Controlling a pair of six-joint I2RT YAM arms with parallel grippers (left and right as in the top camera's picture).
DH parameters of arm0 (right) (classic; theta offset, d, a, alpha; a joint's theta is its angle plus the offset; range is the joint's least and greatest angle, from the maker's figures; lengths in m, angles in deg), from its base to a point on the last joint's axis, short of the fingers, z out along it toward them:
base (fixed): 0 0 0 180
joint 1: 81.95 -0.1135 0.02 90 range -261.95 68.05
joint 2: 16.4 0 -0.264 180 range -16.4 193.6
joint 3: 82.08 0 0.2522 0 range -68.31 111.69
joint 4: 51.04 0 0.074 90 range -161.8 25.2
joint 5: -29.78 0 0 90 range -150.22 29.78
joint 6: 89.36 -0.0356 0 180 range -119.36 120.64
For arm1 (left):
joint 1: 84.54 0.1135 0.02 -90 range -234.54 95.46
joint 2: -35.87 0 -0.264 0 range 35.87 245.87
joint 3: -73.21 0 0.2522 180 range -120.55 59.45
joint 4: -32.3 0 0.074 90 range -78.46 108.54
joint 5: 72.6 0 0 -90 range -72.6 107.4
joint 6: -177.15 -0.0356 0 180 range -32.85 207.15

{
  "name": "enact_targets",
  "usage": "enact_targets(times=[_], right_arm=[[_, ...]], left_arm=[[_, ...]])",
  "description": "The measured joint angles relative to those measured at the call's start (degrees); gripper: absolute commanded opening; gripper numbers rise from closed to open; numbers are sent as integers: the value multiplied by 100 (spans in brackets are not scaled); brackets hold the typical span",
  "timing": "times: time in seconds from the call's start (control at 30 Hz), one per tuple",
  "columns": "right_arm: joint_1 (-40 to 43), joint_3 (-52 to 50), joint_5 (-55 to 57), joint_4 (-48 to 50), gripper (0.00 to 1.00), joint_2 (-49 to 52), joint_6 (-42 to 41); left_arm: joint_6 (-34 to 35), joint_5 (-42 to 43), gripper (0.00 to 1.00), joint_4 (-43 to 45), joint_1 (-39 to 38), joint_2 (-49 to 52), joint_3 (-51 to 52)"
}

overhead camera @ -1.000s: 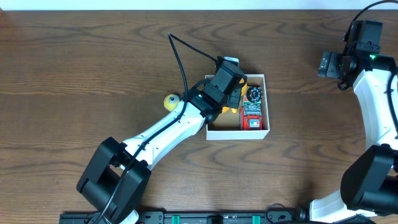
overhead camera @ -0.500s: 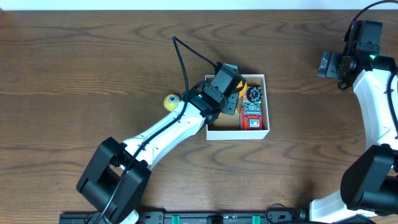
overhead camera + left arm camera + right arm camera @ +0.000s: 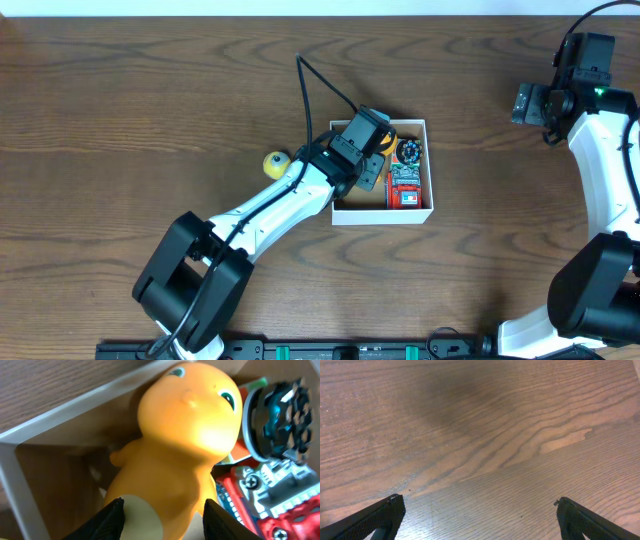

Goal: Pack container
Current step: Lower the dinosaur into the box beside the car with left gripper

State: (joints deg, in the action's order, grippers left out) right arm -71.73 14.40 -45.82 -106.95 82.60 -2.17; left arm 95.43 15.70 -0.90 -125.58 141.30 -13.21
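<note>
The container (image 3: 430, 170) is a shallow white box with a tan inside, at mid-table; its wall (image 3: 75, 415) shows in the left wrist view. My left gripper (image 3: 378, 152) reaches into its left half. Its fingers (image 3: 161, 520) sit on both sides of an orange cartoon-creature toy (image 3: 185, 435), half open, with the toy low in the box. A dark round toy (image 3: 408, 150) and a red toy (image 3: 404, 188) lie in the right half. My right gripper (image 3: 527, 103) is open and empty over bare wood (image 3: 477, 510) at the far right.
A small yellow ball toy (image 3: 275, 161) lies on the table just left of the container, beside my left arm. The left arm's black cable (image 3: 315, 85) arcs up behind the wrist. The tabletop is dark wood.
My left gripper has shifted slightly down into the container with the orange toy, and its cable has swung right. The right arm has not moved.
</note>
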Motion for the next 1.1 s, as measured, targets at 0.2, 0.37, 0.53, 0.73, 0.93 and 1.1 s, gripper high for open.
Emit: enact_targets(times=[0.2,0.37,0.53,0.73,0.93,1.1], right_arm=[[0,0,0,0,99,0,0],[0,0,0,0,99,0,0],[0,0,0,0,99,0,0],[0,0,0,0,99,0,0],[0,0,0,0,99,0,-2],[0,0,0,0,99,0,0]], left_arm=[[-369,0,52,4,0,57,0],[-442,-2,47,4,0,66,0],[-581,-2,47,2,0,66,0],[-914,-2,47,0,0,68,2],[-1036,-4,45,9,0,114,2],[-1294,-22,8,57,4,269,0]])
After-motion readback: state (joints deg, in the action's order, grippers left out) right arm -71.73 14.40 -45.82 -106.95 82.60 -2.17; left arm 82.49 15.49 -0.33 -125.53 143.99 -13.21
